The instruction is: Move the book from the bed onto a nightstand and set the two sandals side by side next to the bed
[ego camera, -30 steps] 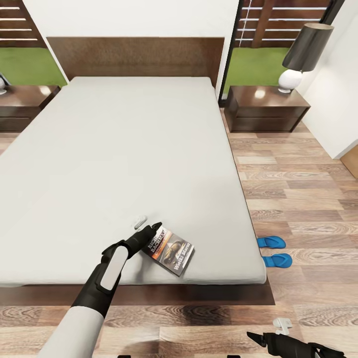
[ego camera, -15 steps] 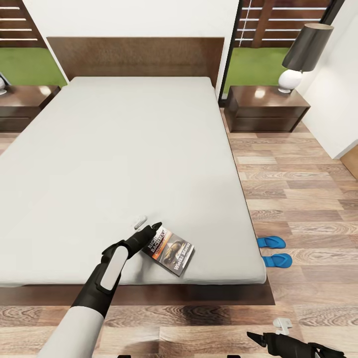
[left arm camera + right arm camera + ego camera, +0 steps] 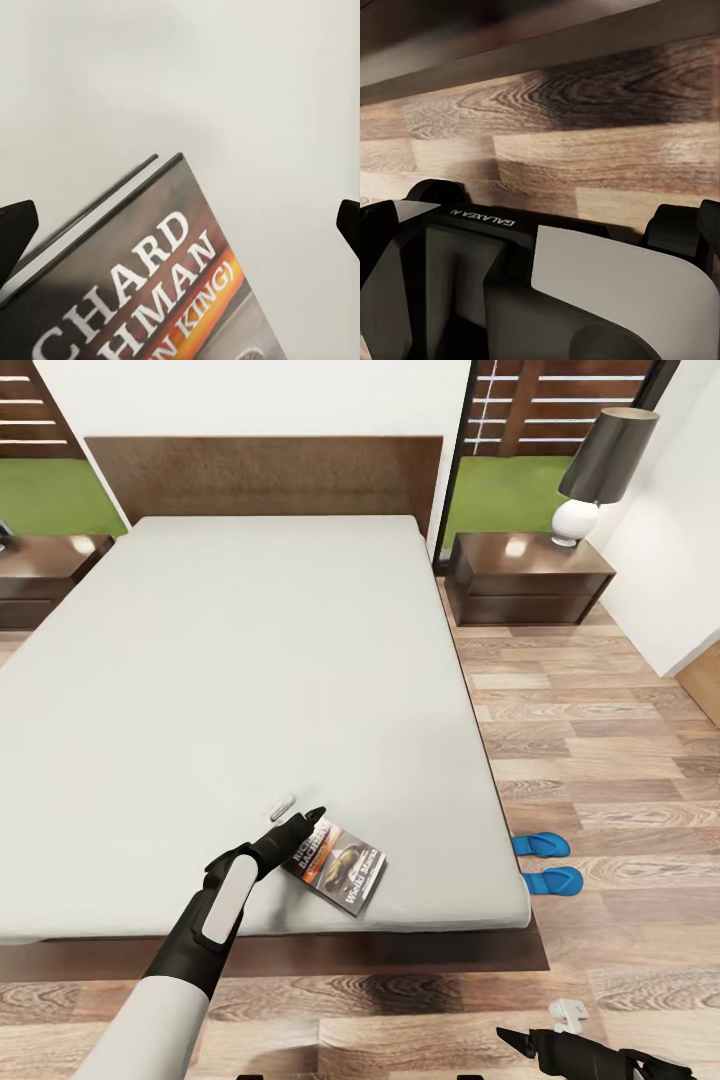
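View has shifted slightly, arm unmoved; my left jaws (image 3: 298, 821) sit open over book (image 3: 338, 863) on bed (image 3: 250, 660), no grip yet; right jaws (image 3: 520, 1042) unclear.

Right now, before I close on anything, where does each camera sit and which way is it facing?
Head view: high at the bed's foot, looking down the light-grey mattress bed toward its headboard; left arm with left gripper, right gripper.
Left wrist view: above the mattress, looking along wide-open jaws at the dark "Richard Bachman" paperback book.
Right wrist view: low, facing wood-plank floor; grey robot body below.
Shared: head and left wrist views both show the book.
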{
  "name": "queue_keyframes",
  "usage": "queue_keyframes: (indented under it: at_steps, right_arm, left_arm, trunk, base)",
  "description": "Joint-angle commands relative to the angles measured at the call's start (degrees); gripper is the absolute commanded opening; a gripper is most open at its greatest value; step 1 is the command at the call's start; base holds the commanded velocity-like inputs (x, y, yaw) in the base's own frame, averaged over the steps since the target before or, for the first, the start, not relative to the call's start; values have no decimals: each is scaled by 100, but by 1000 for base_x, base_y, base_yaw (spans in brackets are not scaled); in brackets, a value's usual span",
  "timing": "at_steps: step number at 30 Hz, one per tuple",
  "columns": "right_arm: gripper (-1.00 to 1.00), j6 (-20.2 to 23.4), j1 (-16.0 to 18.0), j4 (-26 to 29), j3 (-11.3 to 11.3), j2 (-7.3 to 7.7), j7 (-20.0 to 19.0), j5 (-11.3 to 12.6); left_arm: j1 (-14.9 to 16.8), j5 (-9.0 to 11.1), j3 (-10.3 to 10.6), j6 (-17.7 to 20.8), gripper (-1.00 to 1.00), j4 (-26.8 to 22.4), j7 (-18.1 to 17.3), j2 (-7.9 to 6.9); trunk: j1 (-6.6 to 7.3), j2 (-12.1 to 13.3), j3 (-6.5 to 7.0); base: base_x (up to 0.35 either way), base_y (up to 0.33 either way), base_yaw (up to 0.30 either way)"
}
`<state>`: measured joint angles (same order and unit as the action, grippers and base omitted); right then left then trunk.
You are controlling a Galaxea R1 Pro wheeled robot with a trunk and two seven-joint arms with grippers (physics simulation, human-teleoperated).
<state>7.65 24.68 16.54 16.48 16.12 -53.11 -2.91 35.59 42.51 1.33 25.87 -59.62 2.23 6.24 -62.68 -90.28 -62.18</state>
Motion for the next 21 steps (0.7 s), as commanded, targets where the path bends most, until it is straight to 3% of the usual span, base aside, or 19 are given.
queue_keyframes:
  at_steps: [1, 15, 21]
  right_arm:
    - [100, 53, 2, 7, 48, -3, -33, -30]
    - [100, 55, 2, 7, 48, -3, -33, -32]
    - [100, 54, 2, 7, 47, -3, -36, -30]
  left_arm:
    - [1, 47, -1, 23, 100, -6, 23, 0]
    - [1, 47, 1, 23, 100, -6, 23, 0]
    - [2, 47, -1, 23, 100, -6, 23, 0]
  trunk:
    - [0, -2, -3]
    - [0, -2, -3]
    - [0, -2, 4]
  base:
    - [0, 0, -4]
    - [0, 0, -7]
    - [0, 0, -102]
